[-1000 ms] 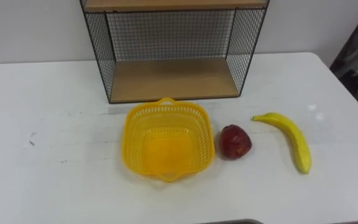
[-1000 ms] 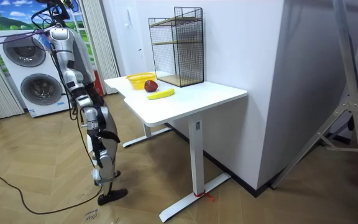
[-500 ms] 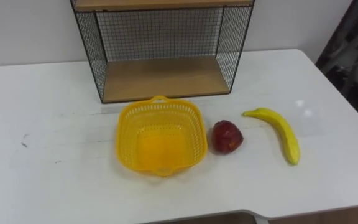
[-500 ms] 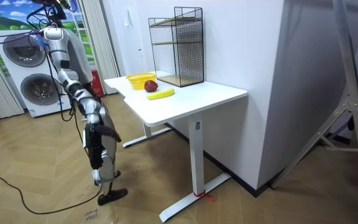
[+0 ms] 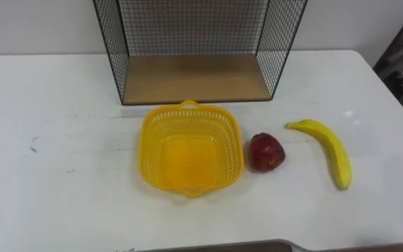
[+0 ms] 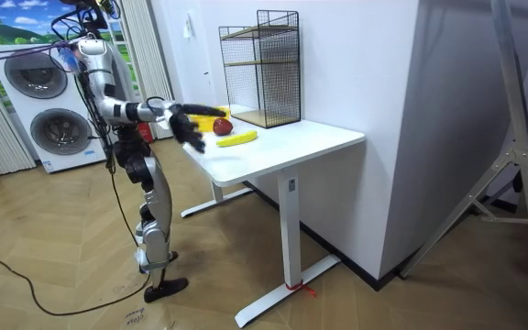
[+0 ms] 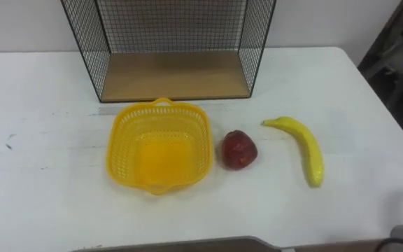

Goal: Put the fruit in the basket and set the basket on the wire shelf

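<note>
Lattice plastic basket [image 5: 191, 148] (squarish) sits beside rounded apple [image 5: 266, 152] and curved banana [image 5: 332, 150].

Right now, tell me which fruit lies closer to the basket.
The red fruit, just right of the yellow basket; the banana lies farther right, beyond it.

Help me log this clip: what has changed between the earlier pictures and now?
The robot's right arm has swung up from its side, and its right hand now reaches over the white table's near edge, toward the fruit. Nothing has been grasped. The yellow basket, empty, the red apple and the banana lie where they were before the wire shelf; the eye view's shift is the camera's own.
</note>
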Robot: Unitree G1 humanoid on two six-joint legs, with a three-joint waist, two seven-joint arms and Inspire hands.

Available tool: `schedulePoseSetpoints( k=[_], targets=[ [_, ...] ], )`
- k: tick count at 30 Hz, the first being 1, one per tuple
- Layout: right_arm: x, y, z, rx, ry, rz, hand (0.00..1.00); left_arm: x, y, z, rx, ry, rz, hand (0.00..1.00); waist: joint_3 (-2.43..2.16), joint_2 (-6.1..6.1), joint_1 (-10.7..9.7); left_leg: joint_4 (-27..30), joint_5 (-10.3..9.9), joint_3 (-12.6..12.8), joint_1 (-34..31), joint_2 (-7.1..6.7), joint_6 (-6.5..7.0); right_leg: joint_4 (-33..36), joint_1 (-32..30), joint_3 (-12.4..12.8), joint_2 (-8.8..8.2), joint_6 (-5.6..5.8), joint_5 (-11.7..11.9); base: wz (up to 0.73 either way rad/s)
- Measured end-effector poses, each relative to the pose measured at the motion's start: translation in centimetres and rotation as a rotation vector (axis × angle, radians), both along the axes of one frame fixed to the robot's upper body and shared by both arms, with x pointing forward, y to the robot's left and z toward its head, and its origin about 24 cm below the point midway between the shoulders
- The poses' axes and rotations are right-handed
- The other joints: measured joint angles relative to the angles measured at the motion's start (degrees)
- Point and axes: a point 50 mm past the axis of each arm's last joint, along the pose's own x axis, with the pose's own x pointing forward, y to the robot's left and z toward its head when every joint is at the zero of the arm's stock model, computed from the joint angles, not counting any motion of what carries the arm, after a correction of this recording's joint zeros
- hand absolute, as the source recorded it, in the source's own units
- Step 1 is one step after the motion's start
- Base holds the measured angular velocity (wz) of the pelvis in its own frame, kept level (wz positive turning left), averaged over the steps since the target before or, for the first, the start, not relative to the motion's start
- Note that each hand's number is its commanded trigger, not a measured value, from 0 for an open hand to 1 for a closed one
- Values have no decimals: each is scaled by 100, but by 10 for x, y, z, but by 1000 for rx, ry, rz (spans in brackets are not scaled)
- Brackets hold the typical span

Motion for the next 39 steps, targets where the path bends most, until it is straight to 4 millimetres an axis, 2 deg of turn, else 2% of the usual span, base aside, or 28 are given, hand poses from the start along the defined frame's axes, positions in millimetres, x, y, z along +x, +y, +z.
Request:
schedulePoseSetpoints(
  k=[3, 6, 12, 15, 17, 18, 19, 20, 24, 29, 32, 39],
  targets=[
    [15, 4, 13, -124, 36, 100, 0, -1, 0, 0, -1, 2, 0, 0, 3, -13, 30, 0, 0, -1, 19, 2, 0, -2, -30, -4, -1, -5, 4, 0],
    [25, 14, 28, -245, 50, 193, 0, 1, 0, 0, -1, -1, -2, 0, 2, -12, 143, 15, 1, 1, 16, 12, -1, -4, -41, -11, 5, -15, 15, 0],
    [47, 42, 49, -420, 46, 438, 0, 0, 1, 0, 3, 10, -19, 0, 0, -68, 317, 36, 2, -22, 28, 23, -3, -8, 0, -57, 8, -26, 25, 2],
    [53, 49, 49, -430, 48, 530, 0, -2, 2, 0, 6, 16, -19, 0, -5, -114, 359, 62, 2, -96, 19, 16, -3, -9, 28, -131, -4, -26, 25, 12],
    [56, 52, 48, -432, 55, 594, 0, -2, 3, 1, 9, 17, -22, 0, 50, -177, 421, 72, 3, -125, 16, 17, -4, -9, 52, -170, -8, -28, 26, 7],
    [57, 53, 47, -433, 56, 609, 0, -2, 3, 1, 9, 18, -26, 0, 71, -168, 423, 74, 3, -135, 11, 16, -5, -12, 59, -183, -9, -28, 26, 10],
    [59, 55, 47, -439, 60, 643, 0, -1, 3, 1, 8, 22, -41, 0, 61, -201, 428, 72, 3, -152, 2, 13, -5, -16, 67, -198, -12, -28, 26, 6],
    [61, 58, 47, -449, 66, 683, 0, 0, 3, 1, 9, 25, -58, 0, 70, -187, 443, 62, 1, -158, -9, 11, -6, -22, 67, -198, -13, -27, 26, 4],
    [69, 68, 47, -485, 95, 829, 0, 6, 4, 1, 12, 14, -96, 0, 60, -159, 439, 78, 1, -167, -83, 9, -6, -20, 42, -211, -15, -28, 26, 0],
    [76, 87, 39, -522, 148, 1026, 0, 12, 4, 2, 16, -7, -123, 0, 7, -56, 379, 77, 3, -173, -49, 8, -5, -18, 81, -242, -25, -28, 26, 0],
    [78, 94, 31, -532, 197, 1109, 0, 13, 5, 3, 17, -9, -128, 0, 11, -56, 386, 63, 3, -174, 13, 18, -5, -20, 144, -243, -18, -28, 26, 0],
    [80, 98, 29, -560, 242, 1169, 0, 12, 3, 2, 8, 1, -139, 0, 20, -106, 429, 96, 3, -184, 12, 10, -5, -18, 166, -247, -24, -28, 26, 0]
  ],
)
